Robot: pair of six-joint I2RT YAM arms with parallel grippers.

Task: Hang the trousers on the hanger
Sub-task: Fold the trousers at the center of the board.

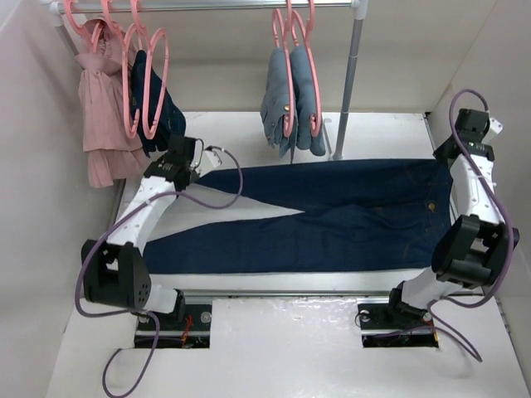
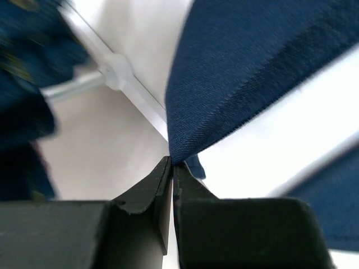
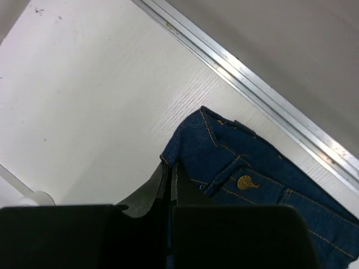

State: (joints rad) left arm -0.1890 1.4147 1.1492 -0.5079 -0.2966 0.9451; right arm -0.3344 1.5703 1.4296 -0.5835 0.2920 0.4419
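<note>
While one pair of dark navy denim trousers (image 1: 348, 211) is held up off the white table (image 1: 382, 124) below the metal rail (image 1: 216, 5), we see the left gripper (image 2: 171, 164) pinching a leg hem and the right gripper (image 3: 170, 167) pinching the waistband corner. Two clusters of looped pink plastic hangers (image 1: 155, 83) and three garments (image 1: 104, 108) hang from that rail, with pale walls (image 1: 224, 75) behind.

We see two slim robot arms, the left arm (image 1: 143, 207) and the right arm (image 1: 470, 184), each with white shells and bulky black joint housings (image 1: 116, 278). A purple cable (image 1: 90, 249) loops along each one. The black base plates (image 1: 170, 322) carry a little red wiring. In the wrist views, the fingers (image 2: 143, 196) are matte black and taper to thin wedge tips.
</note>
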